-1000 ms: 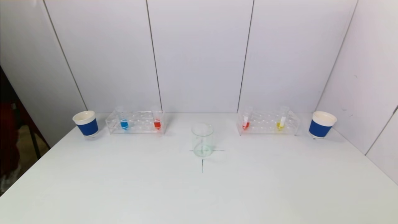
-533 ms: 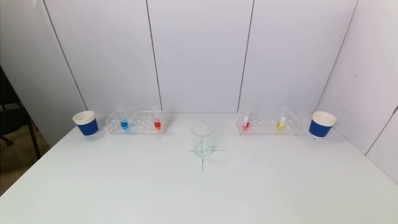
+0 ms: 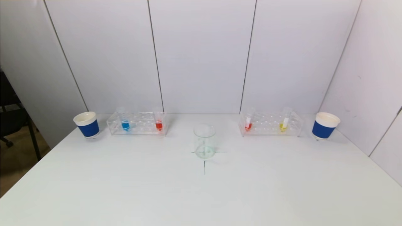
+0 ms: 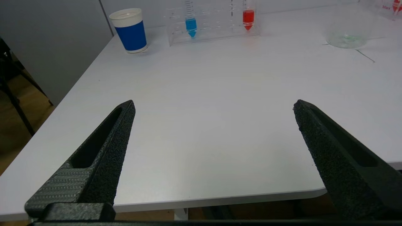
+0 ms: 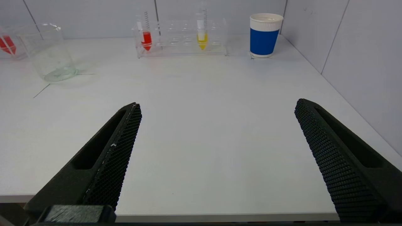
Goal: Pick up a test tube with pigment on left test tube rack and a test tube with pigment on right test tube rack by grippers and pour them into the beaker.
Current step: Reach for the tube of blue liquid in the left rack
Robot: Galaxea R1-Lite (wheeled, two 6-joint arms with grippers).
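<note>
A clear left rack (image 3: 138,123) at the back left holds a blue-pigment tube (image 3: 125,124) and a red-pigment tube (image 3: 159,125). A clear right rack (image 3: 270,123) holds a red-pigment tube (image 3: 248,125) and a yellow-pigment tube (image 3: 283,126). An empty glass beaker (image 3: 204,141) stands mid-table on a black cross mark. Neither gripper shows in the head view. My left gripper (image 4: 213,105) is open and empty at the table's near edge, far from the blue tube (image 4: 190,24). My right gripper (image 5: 217,105) is open and empty at the near edge, far from the yellow tube (image 5: 202,39).
A blue-and-white paper cup (image 3: 86,125) stands left of the left rack, another paper cup (image 3: 325,126) right of the right rack. White wall panels close the back and right side. The table's left edge drops to the floor, where a dark chair (image 3: 12,119) stands.
A dark red shape at the far left beyond the table has gone, leaving the chair in view. Racks, tubes, beaker and cups have not moved.
</note>
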